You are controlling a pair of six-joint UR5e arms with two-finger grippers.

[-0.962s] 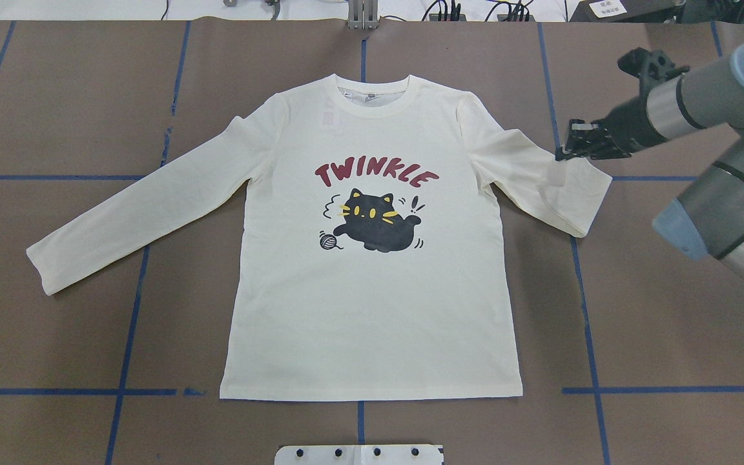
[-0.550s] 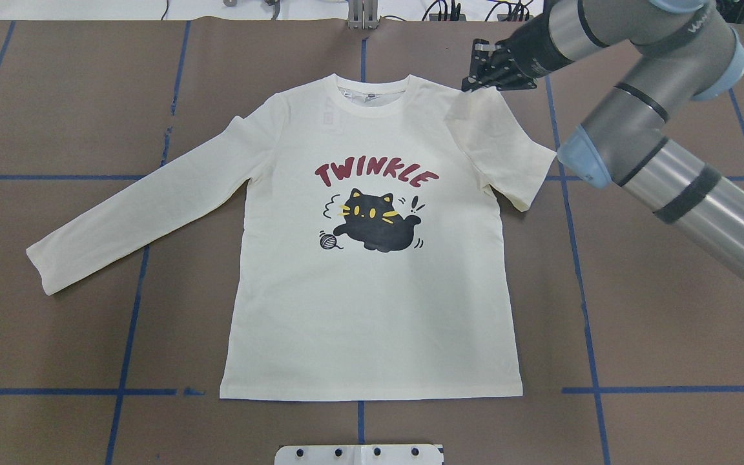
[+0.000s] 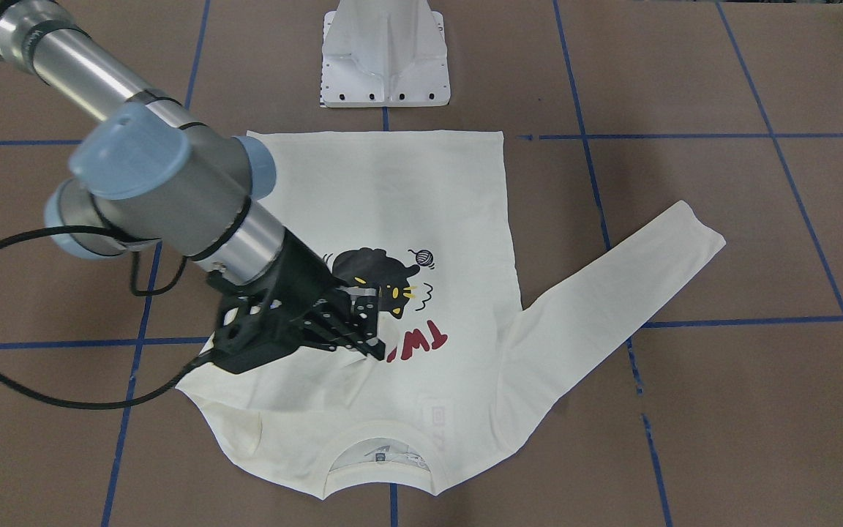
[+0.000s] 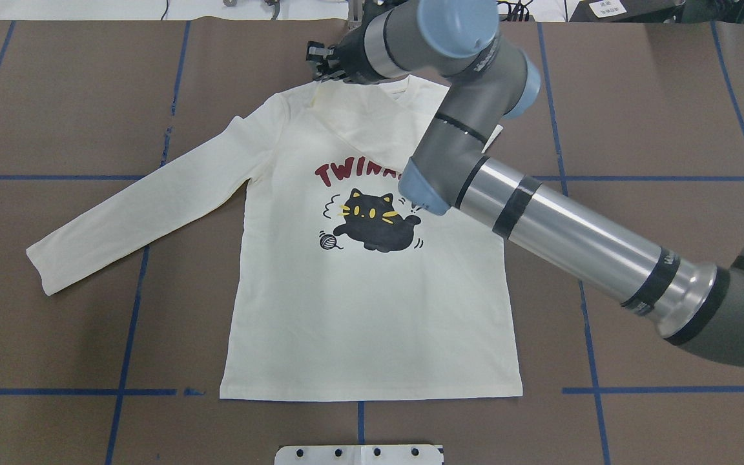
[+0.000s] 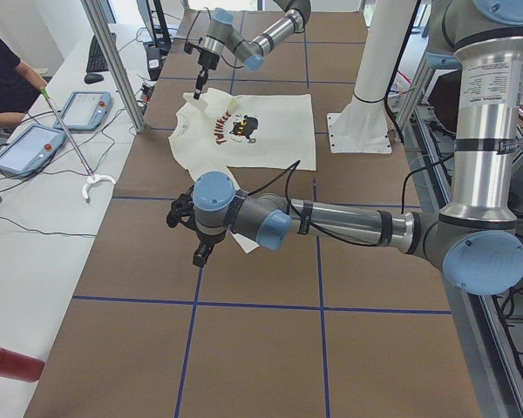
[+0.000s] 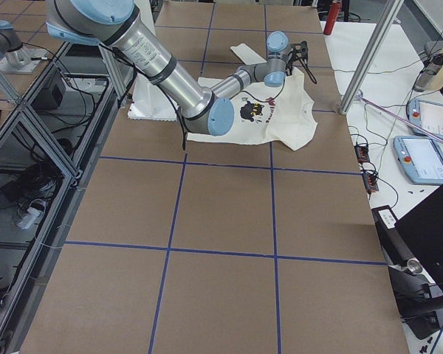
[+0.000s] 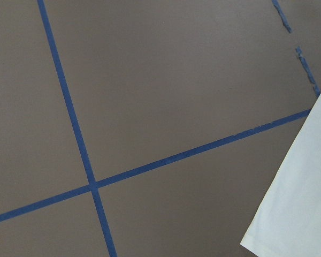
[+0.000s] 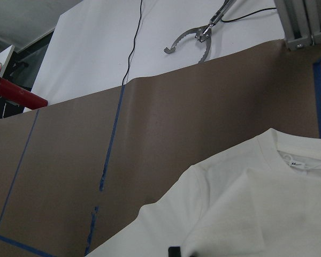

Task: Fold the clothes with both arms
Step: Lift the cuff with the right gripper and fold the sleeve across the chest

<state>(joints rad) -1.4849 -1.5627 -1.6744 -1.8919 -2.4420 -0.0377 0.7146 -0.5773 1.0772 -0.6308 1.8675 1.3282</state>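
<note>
The cream-white shirt (image 4: pixel 372 310) lies flat, print up, collar at the far side. My right gripper (image 4: pixel 321 72) is shut on the cuff of the left sleeve (image 4: pixel 372 129) and holds it just above the shirt's right shoulder. That sleeve lies diagonally over the chest and hides the end of "TWINKLE". From the front, the same gripper (image 3: pixel 375 350) pinches a raised fold of cloth. The right sleeve (image 4: pixel 139 213) stretches out flat; its cuff (image 7: pixel 289 214) shows in the left wrist view. My left gripper (image 5: pixel 200 255) hovers over the table near that cuff; I cannot tell if it is open or shut.
The white pedestal (image 3: pixel 385 55) stands at the near edge behind the hem. Blue tape lines (image 4: pixel 133 303) grid the brown table. A side bench holds teach pendants (image 5: pixel 83 109), with a person (image 5: pixel 0 78) beside it. A red bottle (image 5: pixel 9 361) and a metal grabber (image 8: pixel 195 37) lie off the mat.
The right gripper swept left from beyond the shirt's left side, past the collar, to the right shoulder, dragging the left sleeve over the chest. The right sleeve and body stayed still.
</note>
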